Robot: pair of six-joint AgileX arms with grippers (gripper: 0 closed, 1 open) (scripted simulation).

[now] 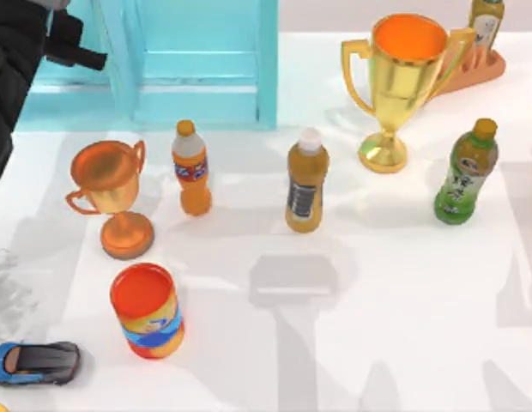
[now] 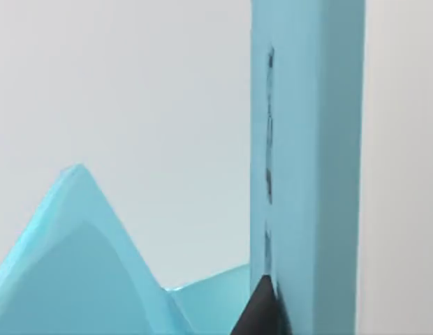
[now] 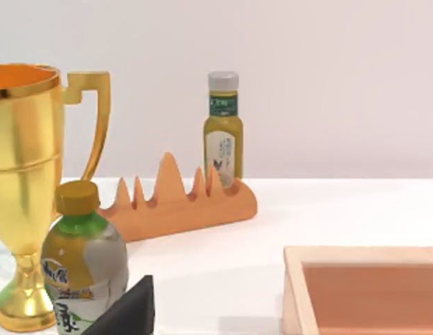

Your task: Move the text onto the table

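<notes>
The left gripper (image 2: 262, 310) seems pressed against the upright teal text (image 2: 307, 139); its finger spread is unclear.

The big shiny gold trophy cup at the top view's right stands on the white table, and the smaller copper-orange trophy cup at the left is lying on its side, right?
Not quite. In the top view the smaller copper-orange trophy cup stands upright on its base, like the big shiny gold trophy cup, both on the white table.
</notes>
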